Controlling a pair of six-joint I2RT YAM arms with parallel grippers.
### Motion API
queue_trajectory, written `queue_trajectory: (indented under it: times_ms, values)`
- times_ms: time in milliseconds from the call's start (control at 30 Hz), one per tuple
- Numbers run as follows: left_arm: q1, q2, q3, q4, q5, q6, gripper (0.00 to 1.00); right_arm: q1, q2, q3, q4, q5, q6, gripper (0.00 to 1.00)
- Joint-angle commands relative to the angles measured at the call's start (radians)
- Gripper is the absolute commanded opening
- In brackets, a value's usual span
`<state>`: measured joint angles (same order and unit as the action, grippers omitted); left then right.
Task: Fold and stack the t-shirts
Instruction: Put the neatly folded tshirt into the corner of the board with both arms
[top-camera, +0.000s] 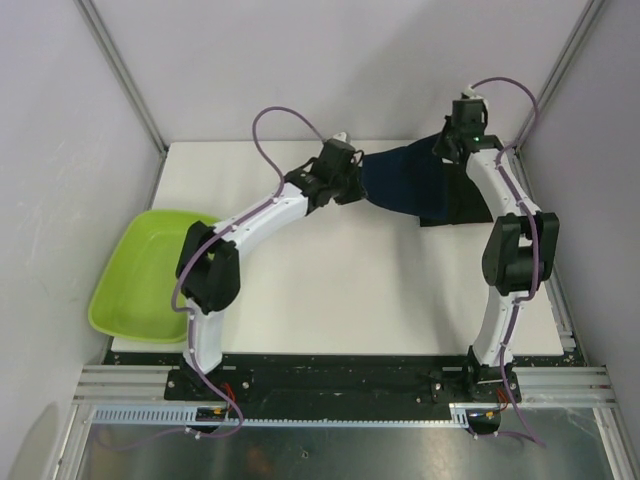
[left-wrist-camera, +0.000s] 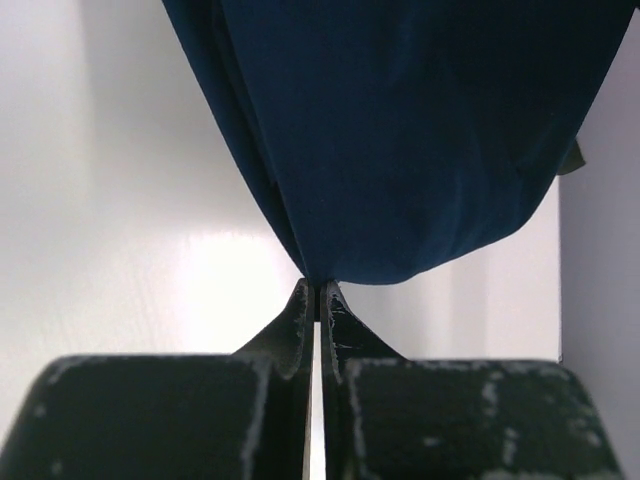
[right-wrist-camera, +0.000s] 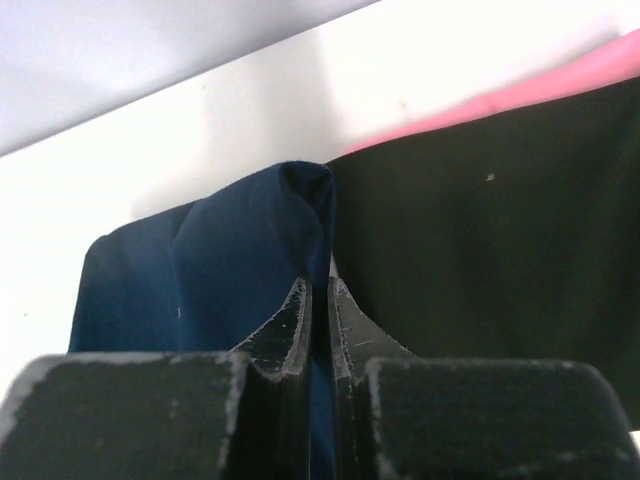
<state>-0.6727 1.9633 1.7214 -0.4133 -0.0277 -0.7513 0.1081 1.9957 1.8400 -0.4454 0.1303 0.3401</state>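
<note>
In the upper right of the top view, the navy t-shirt (top-camera: 405, 180) spans between both grippers over the table (top-camera: 330, 290). The left gripper (left-wrist-camera: 317, 288) is pressed together, pinching its edge. The right gripper (right-wrist-camera: 318, 285) is clamped on a fold of it. The black t-shirt (right-wrist-camera: 480, 250) lies flat beside it, mostly hidden overhead by the right arm. A pink edge (right-wrist-camera: 560, 80) beyond it is cut off at the frame's upper right.
</note>
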Motion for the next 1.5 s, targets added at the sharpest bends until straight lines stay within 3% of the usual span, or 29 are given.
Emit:
queue_trajectory:
  times_ms: [0, 467, 700, 1100, 1467]
  values:
    - [-0.036, 0.069, 0.152, 0.018, -0.033, 0.009, 0.00, -0.054, -0.078, 0.046, 0.063, -0.004, 0.011, 0.00]
    - [-0.118, 0.388, 0.604, 0.018, -0.065, -0.022, 0.00, -0.225, -0.051, 0.088, 0.109, -0.059, 0.060, 0.00]
    - [-0.137, 0.472, 0.737, 0.027, -0.078, -0.033, 0.00, -0.283, -0.036, 0.118, 0.117, -0.085, 0.071, 0.00]
    - [-0.157, 0.579, 0.770, 0.140, -0.049, -0.061, 0.00, -0.346, 0.016, 0.108, 0.171, -0.117, 0.101, 0.00]
    - [-0.173, 0.662, 0.704, 0.161, -0.006, -0.119, 0.00, -0.368, 0.193, 0.173, 0.157, -0.144, 0.092, 0.00]
